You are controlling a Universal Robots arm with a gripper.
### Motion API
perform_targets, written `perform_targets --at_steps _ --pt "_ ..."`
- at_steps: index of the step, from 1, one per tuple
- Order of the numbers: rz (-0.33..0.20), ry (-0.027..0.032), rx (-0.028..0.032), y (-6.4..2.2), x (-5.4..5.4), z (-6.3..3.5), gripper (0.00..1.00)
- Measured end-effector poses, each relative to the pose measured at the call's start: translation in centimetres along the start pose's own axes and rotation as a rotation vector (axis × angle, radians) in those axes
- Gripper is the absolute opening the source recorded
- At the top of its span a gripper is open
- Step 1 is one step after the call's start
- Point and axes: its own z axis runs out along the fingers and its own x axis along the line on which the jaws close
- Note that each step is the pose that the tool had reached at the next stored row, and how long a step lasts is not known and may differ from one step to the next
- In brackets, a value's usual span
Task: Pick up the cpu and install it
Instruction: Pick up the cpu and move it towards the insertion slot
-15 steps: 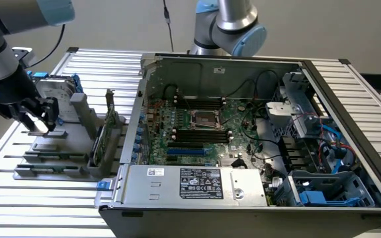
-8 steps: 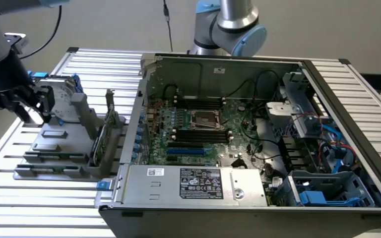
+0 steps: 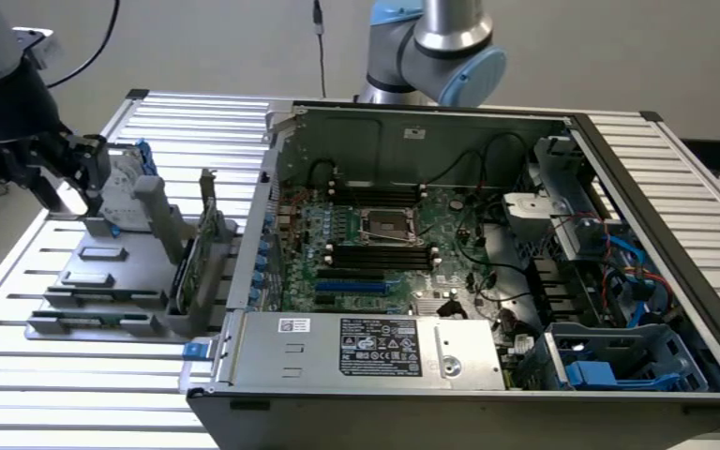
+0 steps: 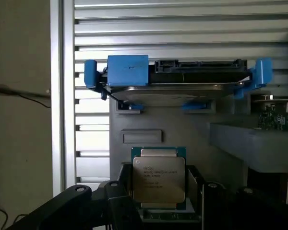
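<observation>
While my fingers (image 4: 117,206) stand wide apart, the cpu (image 4: 158,178) lies between them, its silvery printed lid turned toward the wrist camera and a thin green rim showing at two of its edges. One dark finger flanks each side of the chip; whether they press on its edges or merely straddle it I cannot tell. Beyond the cpu: a grey fixture (image 4: 182,136) with a rectangular recess (image 4: 141,137), and past that recess a hard drive (image 4: 175,90) standing on edge in blue brackets (image 4: 127,70). Fixture and drive rest on a slatted metal tabletop (image 4: 182,28). Exterior view: my fingers (image 3: 53,192) hang over the far end of the grey fixture, at the exterior view's left, just beside the upright drive. Well apart, toward the exterior view's right, an open computer case (image 3: 435,141) lies on the same tabletop. Inside it, a green board (image 3: 454,225) carries a metal-framed square socket (image 3: 382,223) between rows of black memory slots (image 3: 379,255); a silver power supply (image 3: 373,349) with a printed label closes the near side. An arm joint (image 3: 448,52) rises behind the case
</observation>
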Motion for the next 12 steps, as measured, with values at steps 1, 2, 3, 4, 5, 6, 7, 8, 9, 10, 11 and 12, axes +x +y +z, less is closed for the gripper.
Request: perform_targets --at_steps 1,2,3,4,5,6,7,8,9,10,11,12 --pt "0.000 0.0001 -0.0001 0.05 -0.4 -0.46 0.55" --pt "0.000 0.0001 -0.0001 0.09 -0.7 -0.88 0.55" --pt "0.000 0.0004 0.0000 0.13 -1.1 -1.36 0.55" --pt "0.000 0.0007 0.0001 0.17 -1.4 -1.86 0.55" --pt "0.000 0.0008 0.0001 0.22 -1.8 -2.31 0.55" --pt "0.000 0.0008 0.0000 0.26 -2.1 -2.75 0.55" --pt "0.000 0.0008 -0.0001 0.30 -2.5 -3.20 0.55" --pt "0.000 0.0009 -0.0001 0.35 -2.8 -3.66 0.55" --pt "0.000 0.0009 -0.0002 0.39 -3.2 -4.11 0.55" --pt "0.000 0.0012 -0.0001 0.44 -3.7 -4.54 0.55" --pt "0.000 0.0013 -0.0001 0.47 -4.1 -4.91 0.55" --pt "0.000 0.0013 -0.0002 0.51 -4.6 -5.28 0.55"
